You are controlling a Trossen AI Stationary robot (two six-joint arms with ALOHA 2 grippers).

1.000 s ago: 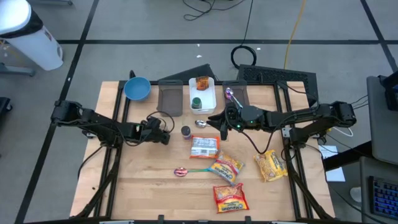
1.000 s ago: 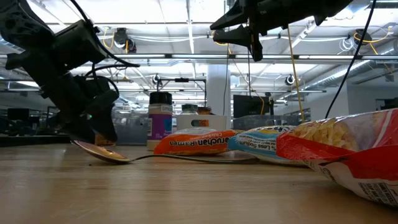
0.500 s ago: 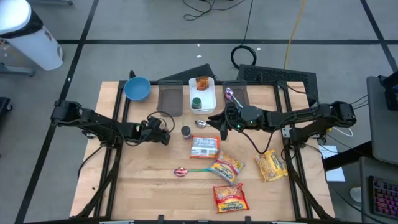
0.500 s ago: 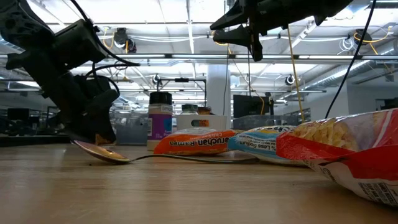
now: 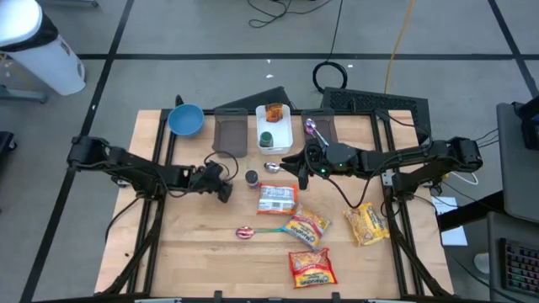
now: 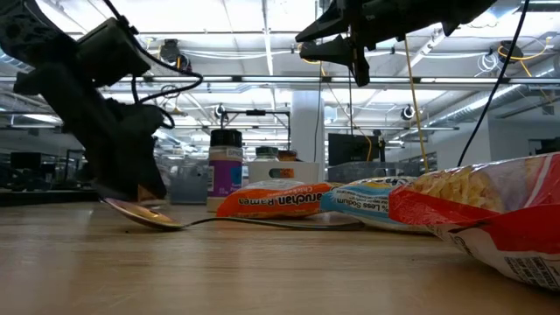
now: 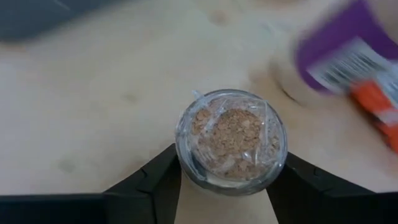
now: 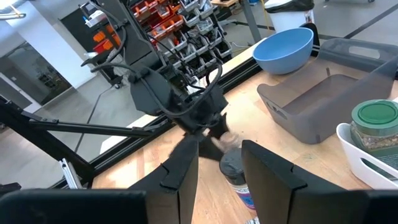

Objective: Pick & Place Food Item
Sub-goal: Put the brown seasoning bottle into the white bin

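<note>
A small clear jar (image 7: 231, 142) of brown granules sits pinched between the two dark fingers (image 7: 152, 186) of the left hand (image 5: 222, 188), left of the worktop's (image 5: 194, 252) centre. At its 3 o'clock, just beside, stands a dark-capped spice bottle (image 5: 252, 178). Ramen packets (image 5: 276, 199) lie further toward 4 o'clock. At 1 o'clock a white tray (image 5: 283, 135) holds a green-lidded jar (image 5: 265, 137). The right hand (image 5: 296, 163) hovers above the worktop at 3 o'clock beyond the bottle, fingers (image 8: 180, 163) parted with nothing between them. A blue bowl (image 5: 185, 119) sits at 11 o'clock
</note>
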